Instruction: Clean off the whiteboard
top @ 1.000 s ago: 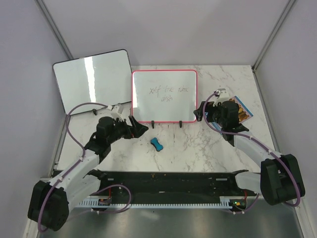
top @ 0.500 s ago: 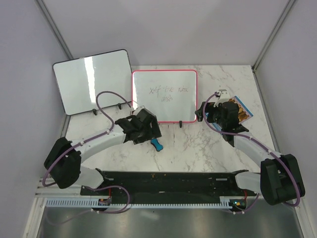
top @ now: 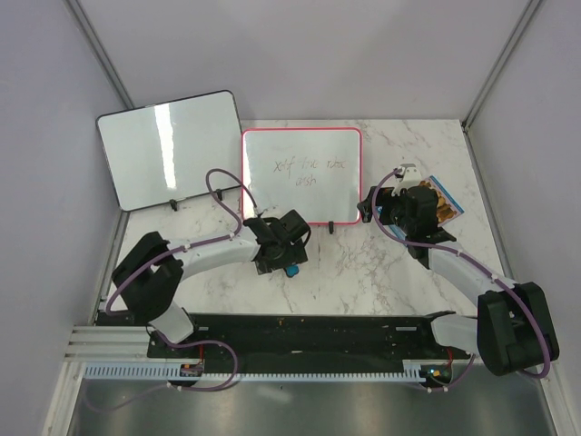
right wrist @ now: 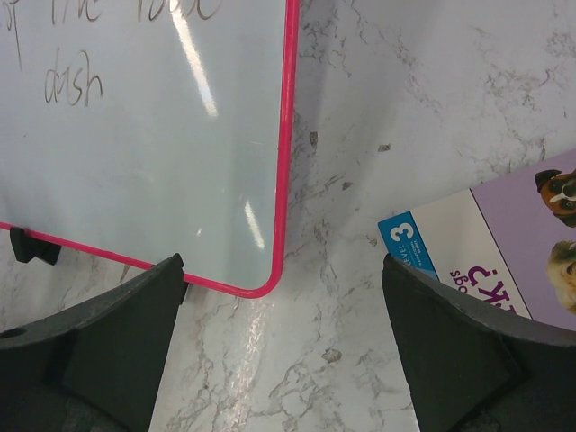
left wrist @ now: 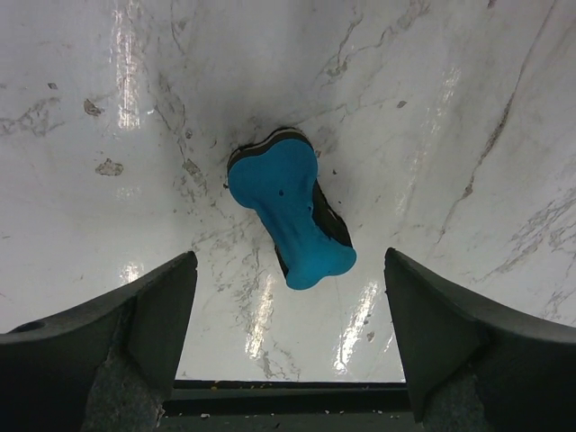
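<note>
Here, the left gripper (left wrist: 290,263), jaws spread wide, hangs over the blue eraser (left wrist: 286,214) and should probably straddle its narrow waist before closing; the whiteboard (top: 318,198) stands just behind, bearing writing.

bright, even light from overhead fills all three views, and shadows are soft throughout. in the top view a white glare streak runs down the black-framed board (top: 168,150) at the far left. the right wrist view catches a similar bright streak on the whiteboard (right wrist: 135,162), where the grey handwriting stays faint but in focus. the glossy marble table (left wrist: 468,108) throws back white glints in the left wrist view, and a diffuse grey shadow pools around the blue eraser (left wrist: 290,216). the fingers (left wrist: 99,351) of the left gripper (left wrist: 288,261) and those of the right gripper (right wrist: 281,261) look dark and slightly blurred at the near edge
</note>
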Robot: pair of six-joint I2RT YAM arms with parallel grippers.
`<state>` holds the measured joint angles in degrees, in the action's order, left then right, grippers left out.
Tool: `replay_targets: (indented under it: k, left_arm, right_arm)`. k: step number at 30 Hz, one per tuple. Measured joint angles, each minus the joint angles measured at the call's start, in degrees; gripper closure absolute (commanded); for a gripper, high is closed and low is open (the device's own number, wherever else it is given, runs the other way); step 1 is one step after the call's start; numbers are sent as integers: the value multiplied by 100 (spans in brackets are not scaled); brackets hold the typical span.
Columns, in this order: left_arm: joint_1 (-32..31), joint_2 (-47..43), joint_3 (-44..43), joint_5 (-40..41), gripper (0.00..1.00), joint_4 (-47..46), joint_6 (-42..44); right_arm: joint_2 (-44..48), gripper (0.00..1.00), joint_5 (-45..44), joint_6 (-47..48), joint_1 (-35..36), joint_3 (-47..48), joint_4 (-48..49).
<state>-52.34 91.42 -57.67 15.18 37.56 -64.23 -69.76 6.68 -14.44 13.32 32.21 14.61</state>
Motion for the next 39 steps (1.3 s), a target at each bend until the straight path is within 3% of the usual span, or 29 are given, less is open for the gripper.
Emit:
replay_targets:
  k: [6, 9, 12, 15, 19, 30, 32, 33, 34, 39]
  left_arm:
    - [-9, 256, -90, 94, 19, 2, -55]
    - [-15, 363, -90, 109, 31, -4, -74]
    - [-15, 466, -103, 109, 34, -46, -79]
    - [-17, 573, -175, 111, 48, -101, -70]
    - [-31, 638, -254, 138, 56, -155, -70]
    - [-48, 898, -367, 192, 59, -216, -66]
    - [-52, 916, -389, 221, 76, -208, -63]
    - [-52, 920, -393, 229, 93, -201, -55]
    - [-55, 920, -398, 234, 98, -203, -42]
    - [-74, 920, -431, 258, 98, -197, 2]
  right_arm:
    - [0, 2, 13, -37, 0, 0, 0]
    - [0, 2, 11, -39, 0, -4, -2]
    - [0, 2, 11, -39, 0, -4, -2]
    - [0, 2, 11, -42, 0, -4, -2]
    - [0, 2, 11, -50, 0, -4, -2]
    - [0, 2, 11, -83, 0, -42, 0]
    - [0, 2, 13, -83, 0, -46, 0]
    - [0, 2, 13, -85, 0, -48, 0]
    - [-2, 2, 13, -85, 2, -48, 0]
    - [-22, 2, 13, -90, 0, -48, 0]
